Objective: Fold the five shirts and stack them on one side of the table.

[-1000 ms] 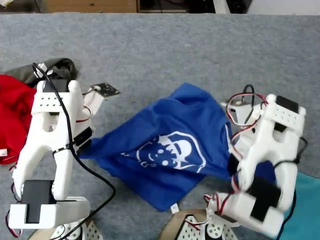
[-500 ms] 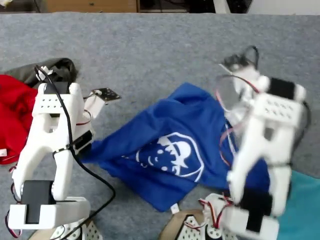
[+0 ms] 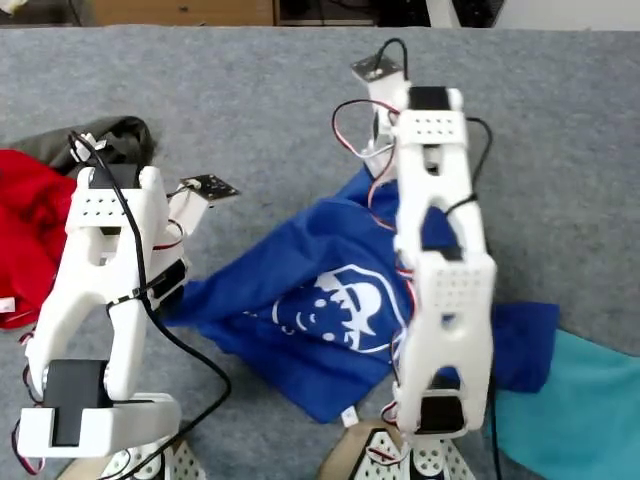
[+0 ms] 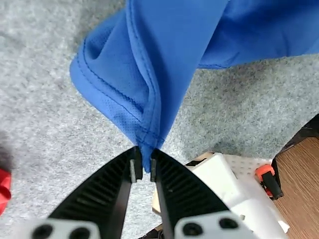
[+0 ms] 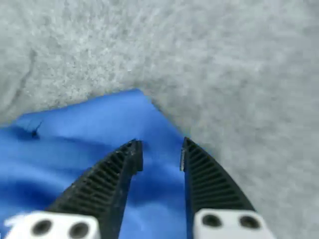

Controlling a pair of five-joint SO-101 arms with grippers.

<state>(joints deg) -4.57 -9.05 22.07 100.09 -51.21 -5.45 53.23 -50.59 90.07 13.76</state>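
Blue shirt: the blue shirt point(image 3: 320, 300) is lying crumpled in the middle of the table point(image 3: 250, 90), its white printed emblem facing up.
Left gripper: the left gripper point(image 4: 143, 167) is pinching the shirt's hemmed corner between jaws that are almost touching; the cloth is fanning away from the tips in soft folds.
Right gripper: the right gripper point(image 5: 160, 149) is hanging over the shirt's far corner, where blue is meeting grey; its jaws are standing apart with nothing between them.
Materials: the shirt is showing a fine mesh knit and a stitched hem; the jaws are showing black ridged plastic; the table is wearing a fuzzy grey covering.
Other shirts: a red shirt point(image 3: 25, 230) is bunching at the table's edge on the left arm's side, with a dark shirt point(image 3: 110, 135) just behind it; a teal shirt point(image 3: 570, 410) is lying just beside the blue one on the right arm's side.
Room: wooden furniture point(image 3: 180, 12) is running along beyond the far edge.
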